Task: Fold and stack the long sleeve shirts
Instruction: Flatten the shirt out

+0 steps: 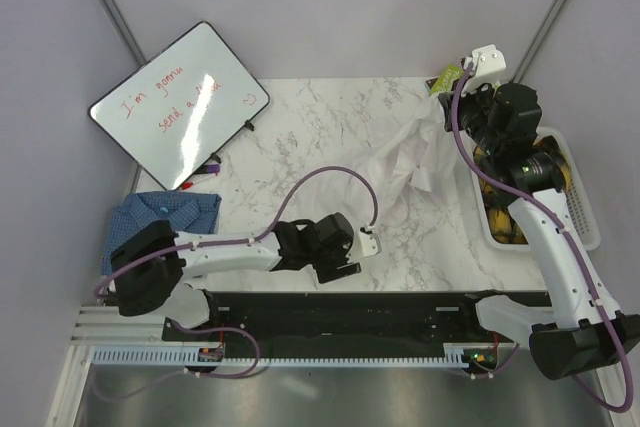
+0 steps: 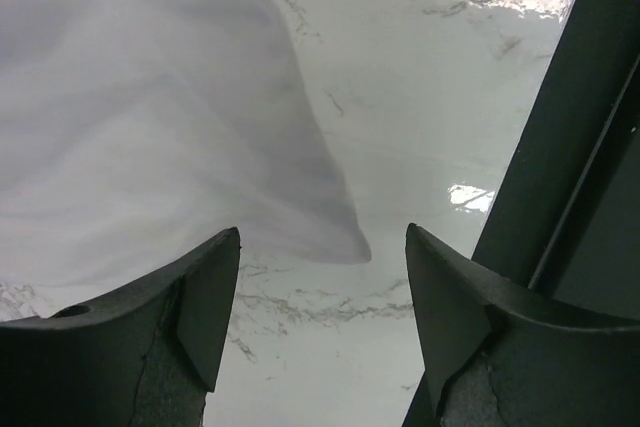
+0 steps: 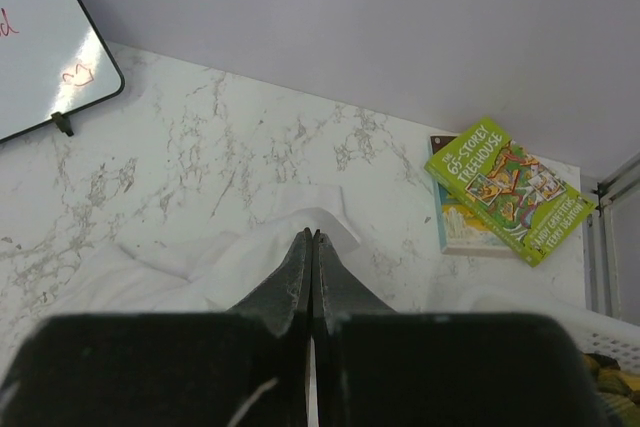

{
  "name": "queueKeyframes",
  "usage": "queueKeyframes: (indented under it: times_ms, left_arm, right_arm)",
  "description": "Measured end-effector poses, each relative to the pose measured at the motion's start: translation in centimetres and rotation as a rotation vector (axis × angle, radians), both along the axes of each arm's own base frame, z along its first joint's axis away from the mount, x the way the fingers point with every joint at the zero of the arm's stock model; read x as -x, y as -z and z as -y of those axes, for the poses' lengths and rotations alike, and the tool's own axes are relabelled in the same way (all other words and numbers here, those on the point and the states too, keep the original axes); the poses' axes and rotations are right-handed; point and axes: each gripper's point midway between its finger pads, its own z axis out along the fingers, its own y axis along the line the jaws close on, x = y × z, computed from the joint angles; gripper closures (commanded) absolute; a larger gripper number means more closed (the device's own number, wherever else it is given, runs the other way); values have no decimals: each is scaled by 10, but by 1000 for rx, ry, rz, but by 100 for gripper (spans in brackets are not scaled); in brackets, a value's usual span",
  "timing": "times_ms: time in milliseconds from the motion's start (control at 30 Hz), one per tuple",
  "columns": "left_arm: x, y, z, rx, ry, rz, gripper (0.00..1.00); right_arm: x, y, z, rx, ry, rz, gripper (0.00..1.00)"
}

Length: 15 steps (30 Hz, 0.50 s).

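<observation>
The white long sleeve shirt (image 1: 405, 167) lies crumpled at the right middle of the marble table, with one part pulled up toward my right gripper (image 1: 447, 102). In the right wrist view that gripper (image 3: 312, 235) is shut, with the white cloth (image 3: 180, 267) bunched round its tips. My left gripper (image 1: 372, 240) is open and empty at the shirt's near edge. The left wrist view shows its jaws apart (image 2: 322, 237), low over a corner of the white cloth (image 2: 150, 127), which reaches between the fingertips. The blue checked shirt (image 1: 160, 217) lies folded at the left edge.
A whiteboard (image 1: 180, 102) with red writing leans at the back left. A green book (image 3: 505, 187) lies at the back right. A white basket (image 1: 582, 209) holding yellow and dark items stands along the right edge. A black rail (image 1: 340, 312) runs along the near edge.
</observation>
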Motion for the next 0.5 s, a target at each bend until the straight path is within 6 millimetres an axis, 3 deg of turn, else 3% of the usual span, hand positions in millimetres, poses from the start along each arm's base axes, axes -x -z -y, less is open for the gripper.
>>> queueKeyframes:
  times_ms: [67,133,167,200,300,400,500]
  left_arm:
    - [2,6,7,-9,5,6,25]
    - [1,12,12,-18,-2,10,37]
    - [0,14,14,-22,-9,10,46]
    - [-4,17,14,-30,-25,18,66]
    - [-16,21,13,-49,-76,50,92]
    - [-28,13,4,-51,-120,77,98]
    - [-45,-18,-16,-6,-190,95,98]
  right_arm:
    - [0,0,0,0,2,0,100]
    - [0,0,0,0,3,0,100]
    - [0,0,0,0,3,0,100]
    - [0,0,0,0,3,0,100]
    - [0,0,1,1,5,0,100]
    - [0,-1,2,3,8,1,100]
    - [0,-4,4,6,15,9,100]
